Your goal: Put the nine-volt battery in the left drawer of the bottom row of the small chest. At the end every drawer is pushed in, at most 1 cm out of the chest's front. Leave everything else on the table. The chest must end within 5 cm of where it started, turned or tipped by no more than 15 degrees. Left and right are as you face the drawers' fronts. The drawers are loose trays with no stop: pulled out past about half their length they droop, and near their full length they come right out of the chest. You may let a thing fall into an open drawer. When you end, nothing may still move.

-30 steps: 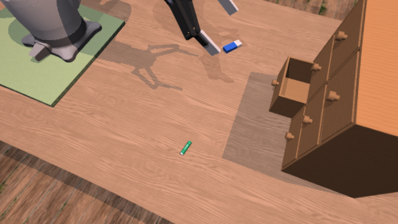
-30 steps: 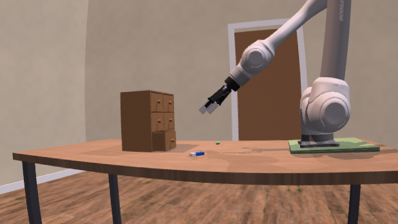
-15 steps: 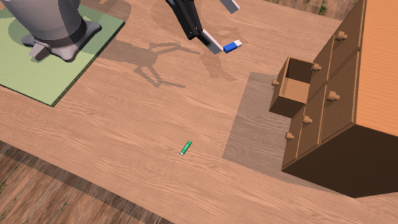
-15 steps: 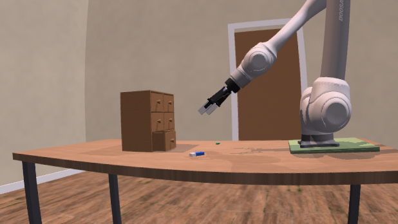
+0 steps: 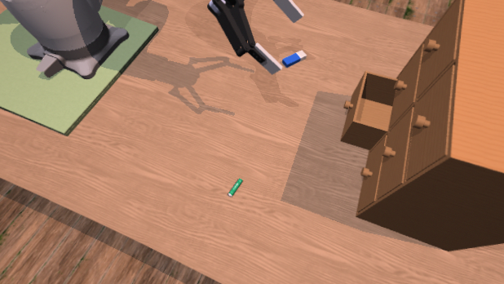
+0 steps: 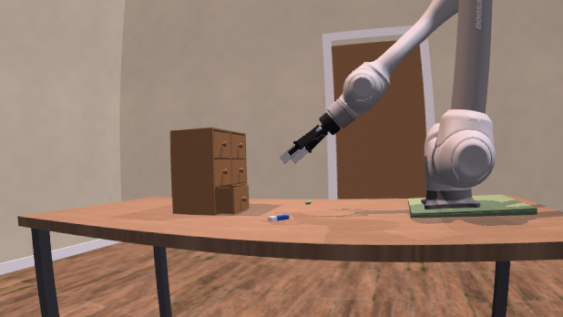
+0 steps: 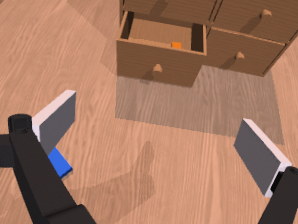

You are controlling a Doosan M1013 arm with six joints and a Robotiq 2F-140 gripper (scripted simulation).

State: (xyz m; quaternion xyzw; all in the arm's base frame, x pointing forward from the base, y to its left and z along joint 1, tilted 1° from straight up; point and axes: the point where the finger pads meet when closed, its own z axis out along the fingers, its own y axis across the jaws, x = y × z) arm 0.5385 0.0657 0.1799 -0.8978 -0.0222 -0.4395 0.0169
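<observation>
Fingers spread wide, nothing held (above table); bottom-left drawer open w/ orange item inside.

A wooden chest fills the three-o'clock side, one drawer pulled out and the rest flush. At twelve o'clock the wide-open gripper hangs empty near a blue-and-white eraser. A small green cylinder lies toward six o'clock; the arm's green base plate sits at ten.
</observation>
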